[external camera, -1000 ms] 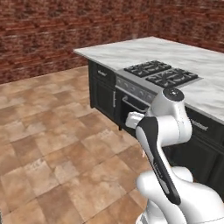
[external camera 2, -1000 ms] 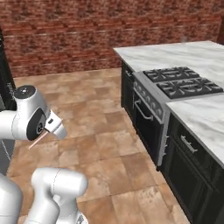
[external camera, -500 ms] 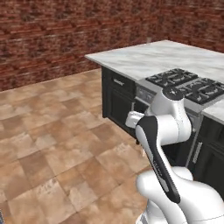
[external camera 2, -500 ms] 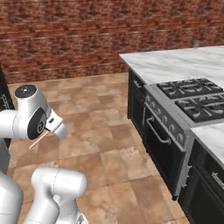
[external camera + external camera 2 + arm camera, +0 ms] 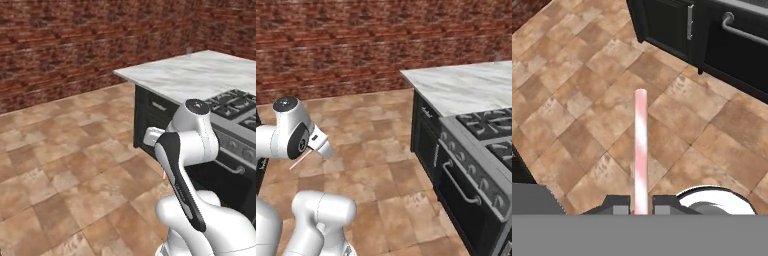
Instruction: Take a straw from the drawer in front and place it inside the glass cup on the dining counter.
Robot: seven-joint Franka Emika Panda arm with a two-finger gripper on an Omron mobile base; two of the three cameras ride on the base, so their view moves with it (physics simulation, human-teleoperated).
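You've got the straw (image 5: 640, 150) clamped in the jaws, gripper (image 5: 641, 205) shut tight on its lower end, stick pointing straight out ahead of the hand over the tiled floor (image 5: 577, 115). In the right base view it's the thin pale stick (image 5: 300, 158) angling down-left from the hand, held at mid-height and well clear of everything.

What's changed over the last sec: the base has driven forward. The whole scene slid across both base views, so that's camera motion, not things moving. The dining counter (image 5: 200, 75), i.e. the marble desk w/ the cooktop (image 5: 491, 127), now sits bigger and further right in both. Arm pose and grip look the same as before relative to the base.

Meaning for you: pick-up part looks done, you're in the carry leg. Glass cup is faintly visible from here, at the far edge of the desk. Judgement: keep driving/turning til the cup is within reach, then raise the hand above desk height before reaching in. Watch the oven handle (image 5: 458, 182) and desk edge, straw sticks out well past the tips and could catch.
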